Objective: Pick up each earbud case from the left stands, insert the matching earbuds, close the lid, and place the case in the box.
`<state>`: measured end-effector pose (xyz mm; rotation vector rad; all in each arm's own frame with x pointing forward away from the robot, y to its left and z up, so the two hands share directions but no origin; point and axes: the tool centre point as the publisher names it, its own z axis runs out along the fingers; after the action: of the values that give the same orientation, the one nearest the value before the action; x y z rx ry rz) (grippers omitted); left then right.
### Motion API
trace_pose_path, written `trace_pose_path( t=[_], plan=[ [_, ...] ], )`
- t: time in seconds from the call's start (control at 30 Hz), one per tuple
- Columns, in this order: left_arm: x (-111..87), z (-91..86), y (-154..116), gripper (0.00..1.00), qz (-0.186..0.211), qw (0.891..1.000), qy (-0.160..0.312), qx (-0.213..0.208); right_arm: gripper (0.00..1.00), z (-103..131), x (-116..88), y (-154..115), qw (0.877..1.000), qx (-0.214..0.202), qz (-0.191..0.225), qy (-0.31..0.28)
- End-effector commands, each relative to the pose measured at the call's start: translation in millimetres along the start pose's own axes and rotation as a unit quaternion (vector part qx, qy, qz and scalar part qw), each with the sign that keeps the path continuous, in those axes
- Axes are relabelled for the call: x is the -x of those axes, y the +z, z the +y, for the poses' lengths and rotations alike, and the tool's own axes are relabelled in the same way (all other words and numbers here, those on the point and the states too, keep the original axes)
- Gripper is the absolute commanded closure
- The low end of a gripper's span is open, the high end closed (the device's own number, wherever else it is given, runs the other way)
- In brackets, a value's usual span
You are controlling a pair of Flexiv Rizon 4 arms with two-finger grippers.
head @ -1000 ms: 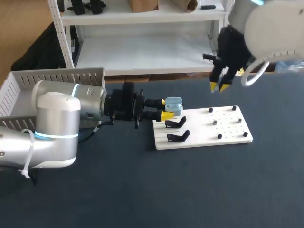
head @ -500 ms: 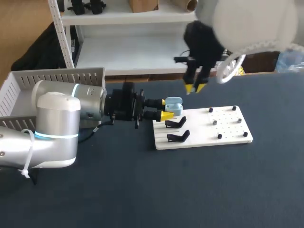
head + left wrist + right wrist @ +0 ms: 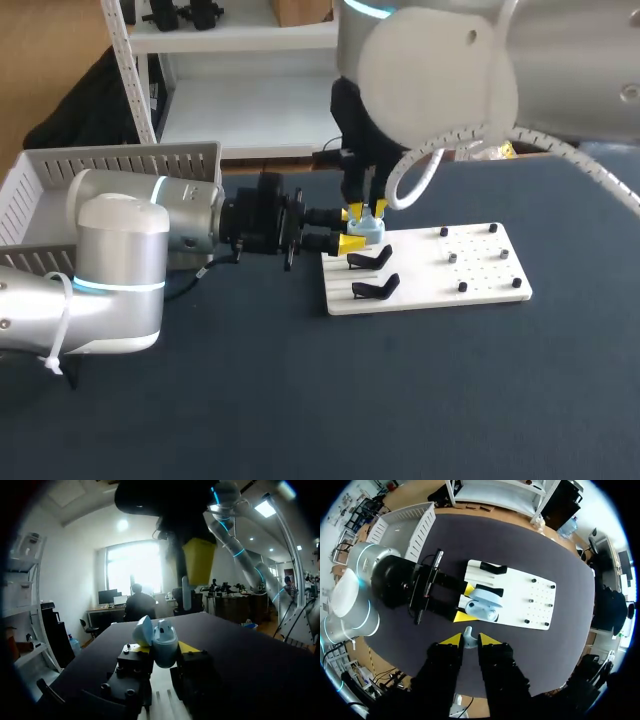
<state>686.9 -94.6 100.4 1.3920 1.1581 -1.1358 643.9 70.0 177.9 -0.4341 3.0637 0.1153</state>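
My left gripper [image 3: 352,229] holds a light blue earbud case [image 3: 366,228] sideways over the left end of the white board [image 3: 470,275]. In the left wrist view the case [image 3: 164,641] sits between the yellow tips with its lid [image 3: 143,630] open. My right gripper [image 3: 366,210] hangs straight above the case, shut on a small white earbud [image 3: 468,636]. The right wrist view looks down on the case [image 3: 482,607], just ahead of that earbud. The other arm's yellow finger [image 3: 198,560] and the earbud's stem [image 3: 186,592] show over the case.
Two black stands [image 3: 370,260] [image 3: 377,289] sit bare on the board's left part. Small pegs [image 3: 452,257] dot its right part. A slatted grey box [image 3: 110,165] stands at the table's far left, behind my left arm.
My right arm has swept left from behind the white board's right part and now hangs over the case. The left arm and the case have stayed still.
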Motion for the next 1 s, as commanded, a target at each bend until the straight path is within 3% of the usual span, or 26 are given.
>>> trace_pose_path(
  t=[0.03, 1.0],
  plan=[
    [-0.9, 0.3, 0, 1.00, -0.001, 1.000, 0.001, 0.000, 1.00, 2, 5, 5, 1.000, -0.001, 0.007, -0.001],
    [-0.9, 0.3, 0, 1.00, -0.001, 1.000, 0.001, 0.000, 1.00, 2, 20, 15, 1.000, 0.001, 0.009, 0.010]
  ],
)
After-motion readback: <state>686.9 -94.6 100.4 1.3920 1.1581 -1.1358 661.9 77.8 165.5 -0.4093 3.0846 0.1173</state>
